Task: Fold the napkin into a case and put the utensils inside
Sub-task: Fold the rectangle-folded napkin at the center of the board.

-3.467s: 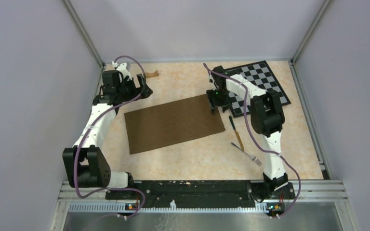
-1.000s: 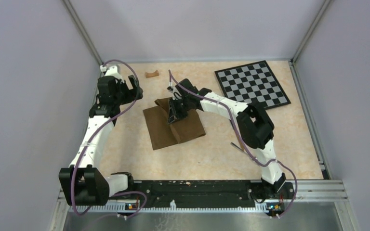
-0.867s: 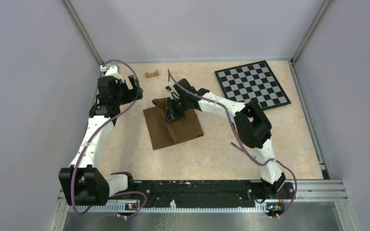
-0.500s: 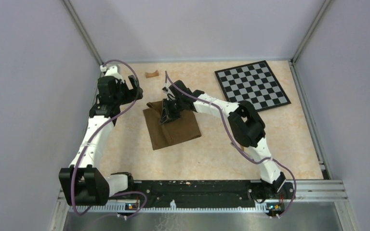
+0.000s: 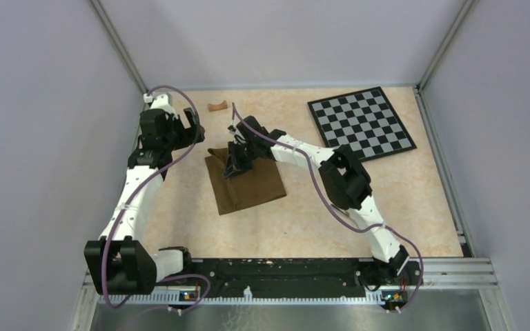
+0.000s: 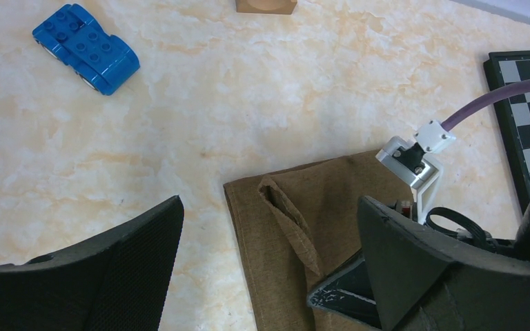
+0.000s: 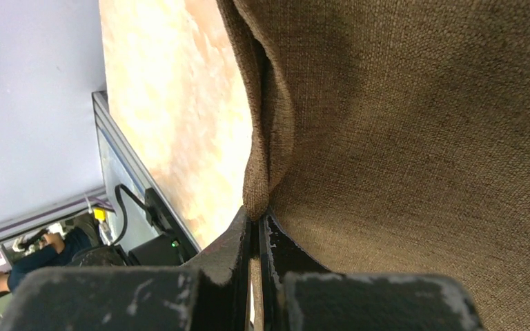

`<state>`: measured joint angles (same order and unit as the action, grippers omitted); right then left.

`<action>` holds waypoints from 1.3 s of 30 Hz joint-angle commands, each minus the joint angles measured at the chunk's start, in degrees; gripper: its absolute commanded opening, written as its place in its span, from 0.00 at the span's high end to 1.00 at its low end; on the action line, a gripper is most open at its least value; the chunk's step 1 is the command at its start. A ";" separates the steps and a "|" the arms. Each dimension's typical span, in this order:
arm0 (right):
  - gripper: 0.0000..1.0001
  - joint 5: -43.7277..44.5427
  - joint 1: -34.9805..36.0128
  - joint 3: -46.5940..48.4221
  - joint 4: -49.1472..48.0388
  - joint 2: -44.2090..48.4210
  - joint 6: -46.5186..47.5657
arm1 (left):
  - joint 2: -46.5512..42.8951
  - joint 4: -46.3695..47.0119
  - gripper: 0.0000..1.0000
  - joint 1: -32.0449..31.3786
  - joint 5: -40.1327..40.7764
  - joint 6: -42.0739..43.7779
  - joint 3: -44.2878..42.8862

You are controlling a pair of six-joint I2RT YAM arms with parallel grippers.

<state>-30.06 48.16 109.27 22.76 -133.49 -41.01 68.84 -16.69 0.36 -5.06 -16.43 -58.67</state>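
The dark-brown napkin lies folded over on itself left of the table's middle. My right gripper is shut on a raised flap of its top layer, near the far left corner. In the right wrist view the jaws pinch the cloth fold, and the napkin fills the right part of the frame. My left gripper hangs open just left of that corner. In the left wrist view the gripper frames the napkin's edge without touching it. The utensils are hidden behind my right arm.
A checkerboard lies at the far right, and its corner shows in the left wrist view. A small tan piece sits at the far edge. A blue block lies beyond the left gripper.
My right gripper has carried the napkin's right edge leftward over the rest, folding the flat sheet in half. Over the last second it crept further left. The left arm stayed still.
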 commanded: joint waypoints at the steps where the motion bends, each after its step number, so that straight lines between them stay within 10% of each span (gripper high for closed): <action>1: 1.00 0.17 1.56 4.06 0.10 -1.20 -0.73 | -1.42 2.63 0.01 -0.14 -0.18 -0.36 0.14; 16: 1.00 1.22 1.76 6.87 0.98 -4.19 -0.36 | -1.77 2.66 0.01 -0.11 -0.36 -0.45 0.14; 23: 0.47 -5.27 1.40 4.34 -7.14 -0.06 -1.14 | -1.94 2.98 0.01 -0.17 -0.03 -0.45 0.47; 39: 0.56 -1.15 -5.31 -37.09 -10.05 26.57 10.96 | 8.57 -0.13 0.01 -3.24 -15.18 -3.67 -0.06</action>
<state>-33.36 42.81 78.94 14.11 -112.31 -34.50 72.88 -15.81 -2.66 -11.60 -17.54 -58.35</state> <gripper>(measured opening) 0.469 0.987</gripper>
